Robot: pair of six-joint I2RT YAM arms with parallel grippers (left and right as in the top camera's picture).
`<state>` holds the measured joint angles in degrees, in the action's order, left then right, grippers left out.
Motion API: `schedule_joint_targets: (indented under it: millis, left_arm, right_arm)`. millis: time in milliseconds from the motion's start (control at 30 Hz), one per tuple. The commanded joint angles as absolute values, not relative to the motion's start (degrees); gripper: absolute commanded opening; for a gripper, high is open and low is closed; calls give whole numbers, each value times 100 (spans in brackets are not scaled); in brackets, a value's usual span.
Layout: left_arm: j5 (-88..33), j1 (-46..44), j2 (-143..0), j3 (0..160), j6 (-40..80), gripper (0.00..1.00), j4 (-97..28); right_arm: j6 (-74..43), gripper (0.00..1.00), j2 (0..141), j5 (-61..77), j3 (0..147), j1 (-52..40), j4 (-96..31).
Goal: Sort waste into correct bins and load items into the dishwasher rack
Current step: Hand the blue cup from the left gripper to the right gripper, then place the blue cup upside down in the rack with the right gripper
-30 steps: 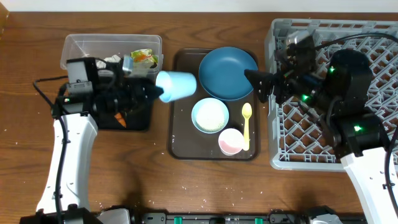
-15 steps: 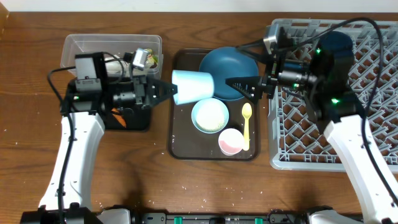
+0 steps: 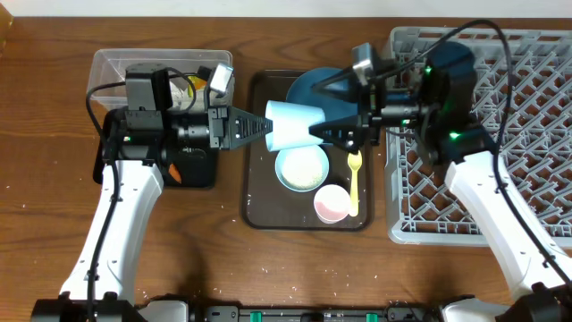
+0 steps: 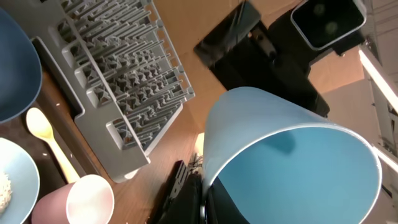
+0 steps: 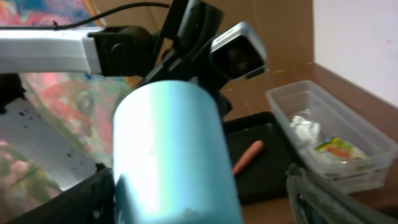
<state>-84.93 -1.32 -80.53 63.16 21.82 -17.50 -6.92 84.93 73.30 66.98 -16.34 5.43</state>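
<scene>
- Clear tub (image 3: 103, 63): sits at the far left, at the rear of the table. Holds a crumpled white napkin (image 5: 305, 130) and a green-yellow wrapper (image 5: 336, 149).
- Black tray (image 3: 195, 174): lies directly in front of the clear tub, partly under the left arm. Carries the orange carrot (image 3: 174, 172).
- Left gripper (image 3: 264, 128): jaws closed on the rim of the blue cup (image 3: 290, 125), with one finger inside the mouth.
- Blue cup: hangs on its side in the air above the rear half of the brown serving tray (image 3: 255, 192). Mouth to the left, base to the right.
- Pale blue bowl (image 3: 302, 167): stands upright on the brown serving tray, just in front of the blue cup.
- Dark-blue plate (image 3: 308, 89): lies at the rear of the brown serving tray, partly hidden by the blue cup and the right arm.
- Pink cup (image 3: 332, 204): stands upright at the front right of the brown serving tray, just beside the yellow spoon (image 3: 355, 183).
- Yellow spoon: lies along the tray's right side, bowl end to the rear.
- Right gripper (image 5: 199, 177): jaws open, one finger on each side of the blue cup's base end. Clear gap on one side in the right wrist view.
- Dishwasher rack (image 3: 536, 179): stands at the far right, with the right arm reaching across its left part.
</scene>
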Motion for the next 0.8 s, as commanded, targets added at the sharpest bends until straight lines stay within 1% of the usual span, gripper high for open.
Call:
schedule_joint_targets:
  millis: [0,67,333,433,500,533,600,700,767]
  left_arm:
    - [-8608,-148,-8093,6420,2375,6,-1691]
    - [-8586,-148,-8093,6420,2373,6,-1686]
    - [-8462,-148,-8093,6420,2394,6,-1614]
    - [-8460,-148,-8093,6420,2392,6,-1612]
    - [-8458,-148,-8093,6420,2392,6,-1612]
    - [-8440,-148,-8093,6420,2392,7,-1610]
    - [-8438,-148,-8093,6420,2392,10,-1573]
    - [-8433,-148,-8093,6420,2388,22,-1522]
    - [-8372,-148,-8093,6420,2390,24,-1522]
  right_arm:
    - [-725,80,8604,7408,6781,-1813,539]
    - [-725,76,8606,7417,6781,-1879,539]
    - [-725,66,8608,7417,6781,-2032,541]
    - [-725,57,8608,7419,6781,-2034,539]
    - [-725,47,8606,7422,6781,-2034,539]
    - [-725,46,8608,7422,6781,-2034,539]
    - [-725,42,8606,7419,6781,-2034,543]
    - [-725,40,8606,7419,6781,-2008,565]
    - [-731,40,8606,7417,6781,-1955,587]
